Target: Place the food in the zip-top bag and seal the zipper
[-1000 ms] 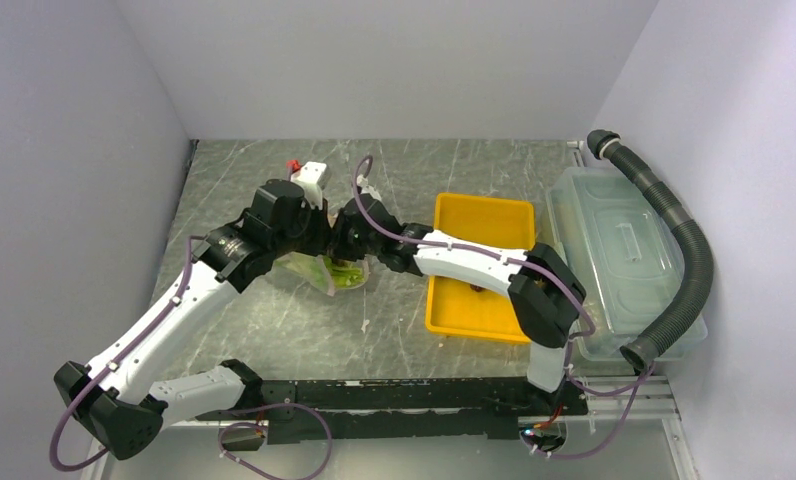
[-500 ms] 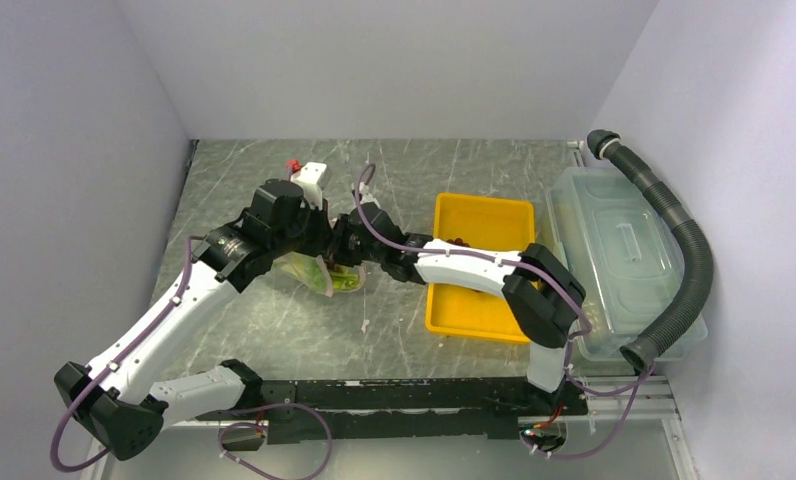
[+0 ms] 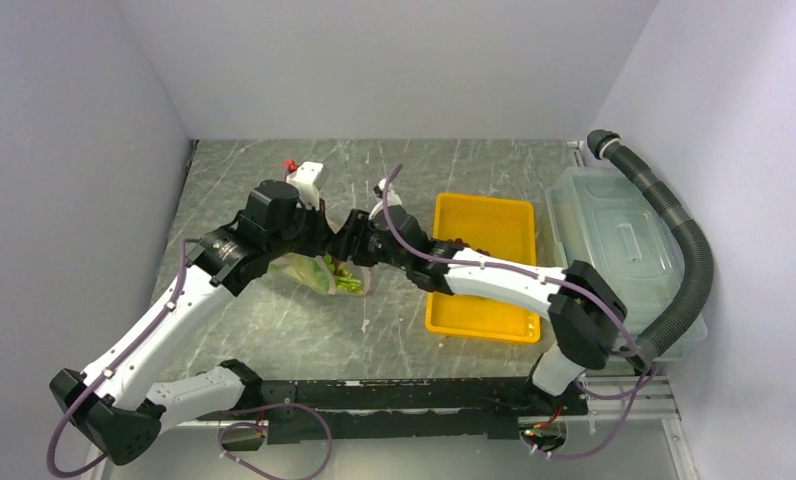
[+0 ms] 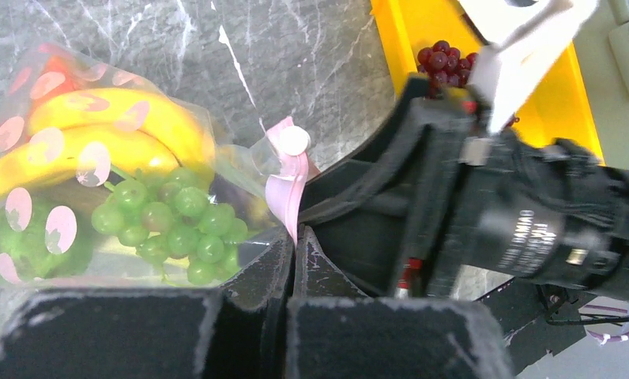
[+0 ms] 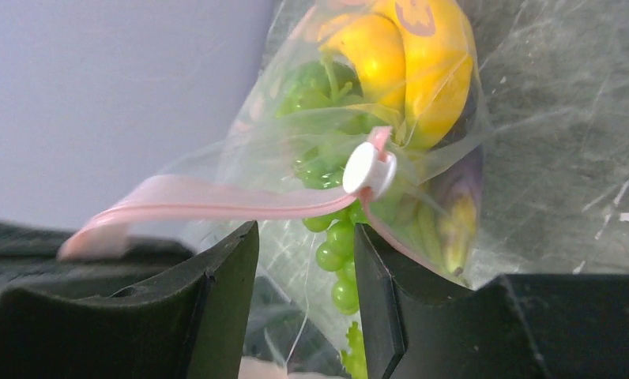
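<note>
Pink zipper (image 4: 289, 185) of zip-top bag (image 4: 35, 87) clamped in left gripper (image 4: 294, 237); right gripper (image 5: 305, 245) jaws apart, empty, at white slider (image 5: 369, 168). Bananas (image 4: 122, 130), green grapes (image 4: 177, 221) bagged, on table (image 3: 294, 310). Sealing stage; next: grip slider, draw along strip.

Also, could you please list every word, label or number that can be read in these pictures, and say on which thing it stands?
Nothing can be read for certain.
White lettering, two lines, on the right arm's black wrist housing: too blurred to read.
Dark mark on the banana: cut off by the picture's top edge, unreadable.
Zip-top bag: pink dots only, no words.
</note>
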Controlling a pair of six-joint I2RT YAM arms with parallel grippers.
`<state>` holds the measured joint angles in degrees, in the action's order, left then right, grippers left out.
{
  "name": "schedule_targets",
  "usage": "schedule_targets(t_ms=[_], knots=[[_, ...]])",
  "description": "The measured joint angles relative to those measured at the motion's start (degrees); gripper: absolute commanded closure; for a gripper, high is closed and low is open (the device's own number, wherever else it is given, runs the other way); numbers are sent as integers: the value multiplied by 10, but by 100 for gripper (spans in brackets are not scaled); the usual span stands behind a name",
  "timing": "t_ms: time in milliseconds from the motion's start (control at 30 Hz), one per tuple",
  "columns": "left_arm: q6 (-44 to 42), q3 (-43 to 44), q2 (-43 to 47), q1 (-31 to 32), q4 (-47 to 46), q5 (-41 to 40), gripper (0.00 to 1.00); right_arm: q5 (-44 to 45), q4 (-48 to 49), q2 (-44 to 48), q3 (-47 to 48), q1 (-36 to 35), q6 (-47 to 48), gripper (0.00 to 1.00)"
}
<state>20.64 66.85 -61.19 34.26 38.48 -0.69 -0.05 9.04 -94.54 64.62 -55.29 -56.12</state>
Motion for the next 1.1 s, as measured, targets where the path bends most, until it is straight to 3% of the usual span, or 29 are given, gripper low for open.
schedule_targets(t_ms=[667, 900, 1100], knots=[[0, 0, 7, -1, 0, 0, 100, 121, -244, 246, -77, 39, 127, 42], [0, 0, 7, -2, 0, 0, 100, 166, -332, 300, -92, 114, 180, 38], [0, 0, 7, -2, 0, 0, 100, 181, -385, 289, -95, 181, 231, 30]])
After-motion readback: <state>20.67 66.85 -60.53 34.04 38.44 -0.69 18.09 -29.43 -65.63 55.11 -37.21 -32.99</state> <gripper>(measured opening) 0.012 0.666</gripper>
